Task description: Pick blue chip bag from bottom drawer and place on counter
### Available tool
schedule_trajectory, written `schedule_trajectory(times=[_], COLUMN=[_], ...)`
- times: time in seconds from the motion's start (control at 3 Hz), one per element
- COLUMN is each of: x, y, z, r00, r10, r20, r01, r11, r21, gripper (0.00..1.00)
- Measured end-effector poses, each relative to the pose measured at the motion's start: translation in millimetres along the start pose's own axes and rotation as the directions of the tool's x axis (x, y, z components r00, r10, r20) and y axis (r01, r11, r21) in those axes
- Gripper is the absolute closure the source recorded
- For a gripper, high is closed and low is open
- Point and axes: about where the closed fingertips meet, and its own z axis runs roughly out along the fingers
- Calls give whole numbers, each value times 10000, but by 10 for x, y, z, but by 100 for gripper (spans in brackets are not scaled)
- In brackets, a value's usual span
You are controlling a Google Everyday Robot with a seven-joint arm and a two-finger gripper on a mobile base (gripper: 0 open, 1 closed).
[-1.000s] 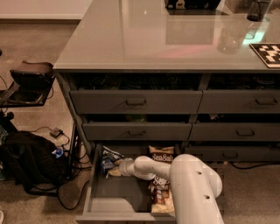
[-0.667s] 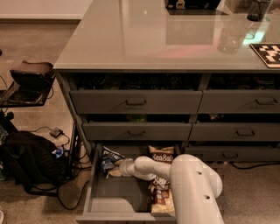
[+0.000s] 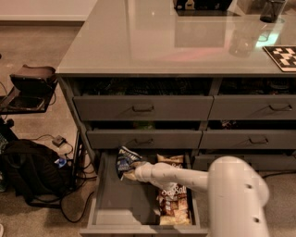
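The blue chip bag, dark navy with white lettering, is at the back left of the open bottom drawer, tilted and raised off its floor. My gripper sits right under and against the bag at the end of my white arm, which reaches in from the lower right. It is shut on the bag. The glossy grey-beige counter tops the cabinet above.
Two brown-and-cream Sea Salt bags lie in the drawer's right half under my arm. Handled drawers are shut above. A black backpack and cables lie on the floor to the left. A checkerboard and a dark cup stand on the counter's right.
The blue chip bag has moved up and a little to the right with my gripper, lifting off the drawer floor. My arm has shifted slightly with it.
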Motion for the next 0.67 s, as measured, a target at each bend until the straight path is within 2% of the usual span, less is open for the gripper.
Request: schedule_trajectory(times=[0.33,0.67], x=[-480,-892], y=[-513,-663], z=[-829,-1570], r00=[9996,9990], r10=[-46,-265], r20=[285,367], r01=[-7,133], r11=[9831,9470], r21=[1832,3211], gripper=[100,100])
